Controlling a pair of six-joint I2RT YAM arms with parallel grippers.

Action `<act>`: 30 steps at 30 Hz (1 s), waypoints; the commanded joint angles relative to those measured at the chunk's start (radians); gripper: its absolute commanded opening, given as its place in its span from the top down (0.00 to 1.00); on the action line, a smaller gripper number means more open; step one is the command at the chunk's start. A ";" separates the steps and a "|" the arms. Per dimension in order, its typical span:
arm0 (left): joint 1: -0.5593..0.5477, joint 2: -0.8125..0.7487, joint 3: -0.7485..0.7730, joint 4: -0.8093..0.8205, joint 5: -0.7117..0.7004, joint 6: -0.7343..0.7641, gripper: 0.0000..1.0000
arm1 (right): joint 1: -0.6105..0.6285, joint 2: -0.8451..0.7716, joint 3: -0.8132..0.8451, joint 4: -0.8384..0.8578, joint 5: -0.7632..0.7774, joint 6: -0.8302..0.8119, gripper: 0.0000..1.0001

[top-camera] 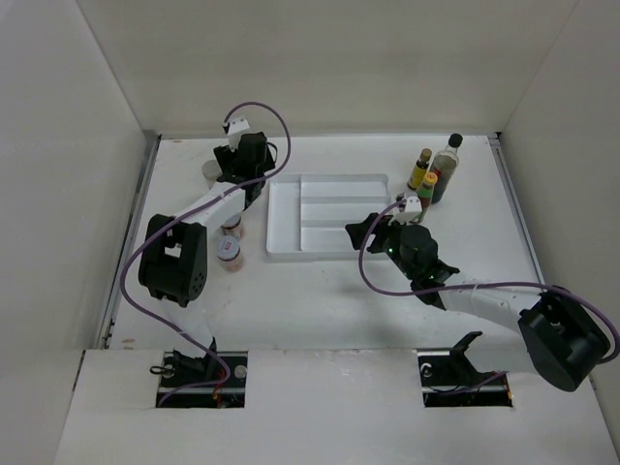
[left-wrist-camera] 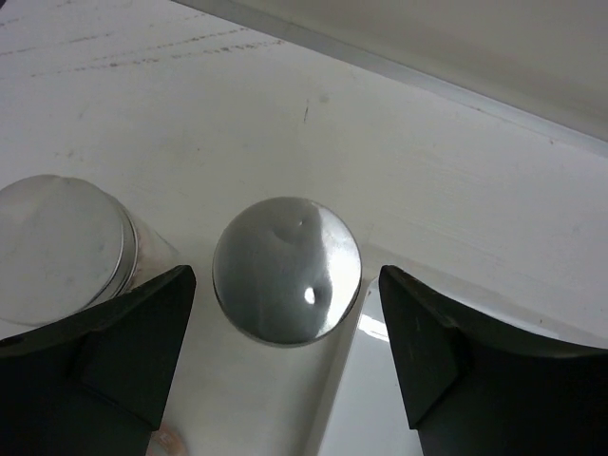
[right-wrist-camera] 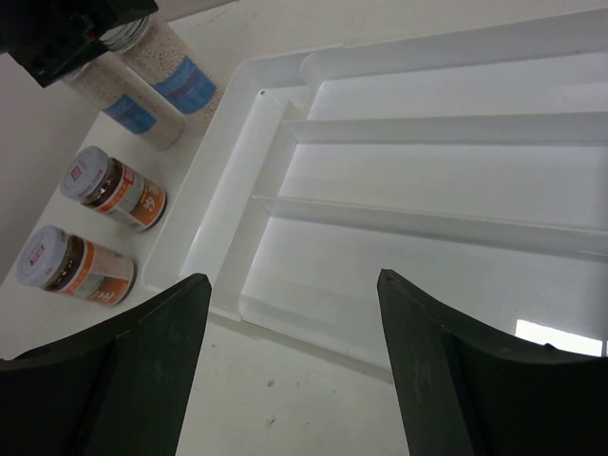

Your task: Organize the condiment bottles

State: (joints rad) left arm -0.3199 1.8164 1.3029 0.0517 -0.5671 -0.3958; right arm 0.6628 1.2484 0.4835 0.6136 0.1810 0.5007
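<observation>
At the upper left of the overhead frame the left end effector (left-wrist-camera: 287, 294) hangs open astride a grey-lidded jar (left-wrist-camera: 285, 271), the right end effector (right-wrist-camera: 294, 285) gapes empty above the white compartmented plastic tray (top-camera: 274, 223), and every visible bottle stands on the desk (top-camera: 320, 300) outside it, so sorting seems unstarted.

A robot lab: plain white panels (top-camera: 329, 58) box in a white table (top-camera: 291, 310).

Bright even overhead light; glare spot on jar lid (left-wrist-camera: 287, 271); near fingers (right-wrist-camera: 123, 380) softly blurred.
</observation>
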 commanded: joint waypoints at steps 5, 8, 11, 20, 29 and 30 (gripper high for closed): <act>0.015 0.038 0.102 0.020 0.012 0.018 0.44 | 0.008 0.019 0.033 0.051 -0.006 -0.013 0.23; 0.018 0.015 0.087 0.036 0.012 0.017 0.57 | 0.008 0.005 0.029 0.055 -0.006 -0.013 0.23; 0.014 -0.064 0.052 0.062 0.000 0.014 0.64 | 0.008 0.003 0.024 0.058 -0.006 -0.010 0.23; -0.066 -0.290 -0.028 0.186 -0.028 0.066 0.65 | 0.008 -0.006 0.024 0.061 -0.002 -0.014 0.23; -0.149 -0.204 -0.047 0.212 -0.010 0.058 0.65 | 0.004 -0.017 0.013 0.067 0.002 -0.011 0.22; -0.156 -0.187 -0.045 0.220 -0.010 0.058 0.65 | 0.002 -0.017 0.013 0.061 0.002 -0.013 0.22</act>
State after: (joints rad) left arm -0.4618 1.6001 1.2629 0.1848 -0.5751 -0.3454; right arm 0.6624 1.2552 0.4835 0.6140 0.1818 0.4938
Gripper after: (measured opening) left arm 0.577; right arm 0.776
